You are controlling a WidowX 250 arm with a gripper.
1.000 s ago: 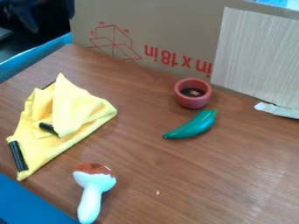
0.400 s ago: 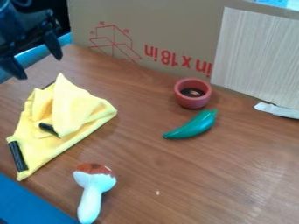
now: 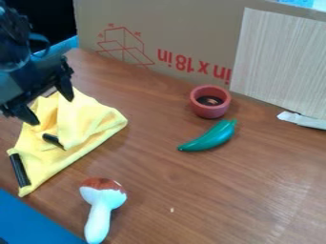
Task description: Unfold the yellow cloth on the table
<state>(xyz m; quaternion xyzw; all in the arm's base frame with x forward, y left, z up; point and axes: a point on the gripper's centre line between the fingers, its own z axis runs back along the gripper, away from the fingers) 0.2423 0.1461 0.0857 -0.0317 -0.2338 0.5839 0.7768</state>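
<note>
The black gripper (image 3: 52, 108) hangs at the upper left, its two fingers spread wide over the top part of a yellow cloth (image 3: 92, 119). Nothing is held between them, and whether they touch the cloth I cannot tell. The cloth lies crumpled, with black strips on it. Below it, near the front edge, is a white toy mushroom (image 3: 100, 209) with a brown-topped cap. A green toy pepper (image 3: 211, 138) lies right of centre, just below a small reddish bowl (image 3: 210, 110) with something dark inside.
A cardboard box (image 3: 185, 28) stands along the back, with a pale wood-grain panel (image 3: 280, 62) at its right. A white strip (image 3: 301, 119) lies by the panel's foot. Blue surfaces border the wooden table (image 3: 210, 200) at the left.
The gripper came into view at the upper left, fingers spread, then moved down and slightly right over the cloth. The objects on the table have stayed put.
</note>
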